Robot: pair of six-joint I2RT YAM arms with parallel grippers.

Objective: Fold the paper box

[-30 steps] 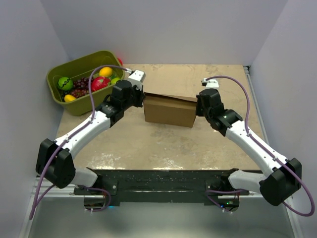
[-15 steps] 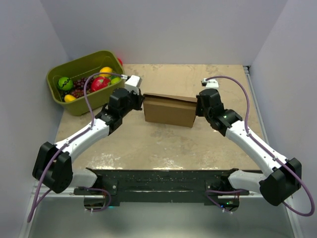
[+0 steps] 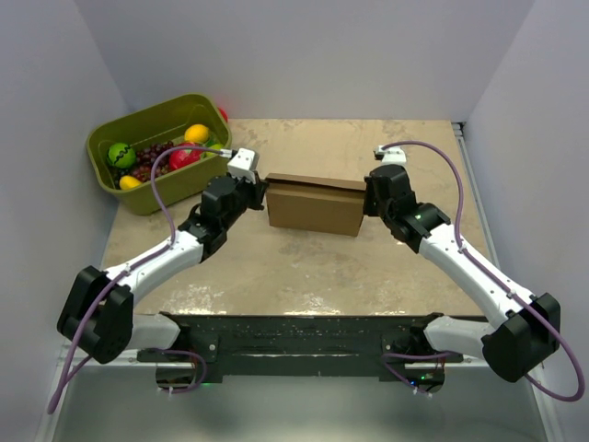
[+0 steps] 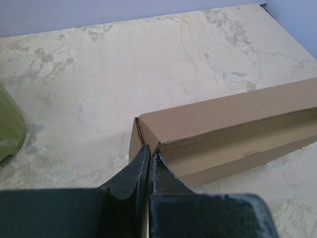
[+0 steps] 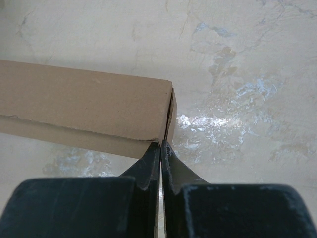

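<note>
The paper box (image 3: pixel 313 207) is a tall brown cardboard box, its lid not fully closed, standing upright in the middle of the table. My left gripper (image 3: pixel 263 191) is shut, and its tips press on the box's left end. In the left wrist view the shut left gripper (image 4: pixel 150 151) meets the near left corner of the box (image 4: pixel 223 119); nothing shows between the fingers. My right gripper (image 3: pixel 367 195) is shut at the box's right end. In the right wrist view the right gripper (image 5: pixel 161 145) touches the near right corner of the box (image 5: pixel 84 99), below the slit of the end flap.
An olive-green bin (image 3: pixel 158 199) with several toy fruits stands at the back left, and its corner (image 4: pixel 7 129) shows in the left wrist view. A red ball (image 3: pixel 223 114) lies behind it. Grey walls close in the table on three sides.
My left gripper has closed from slightly open, and its wrist has swung nearer and lower against the box's left end. The right arm and the box have stayed put.
</note>
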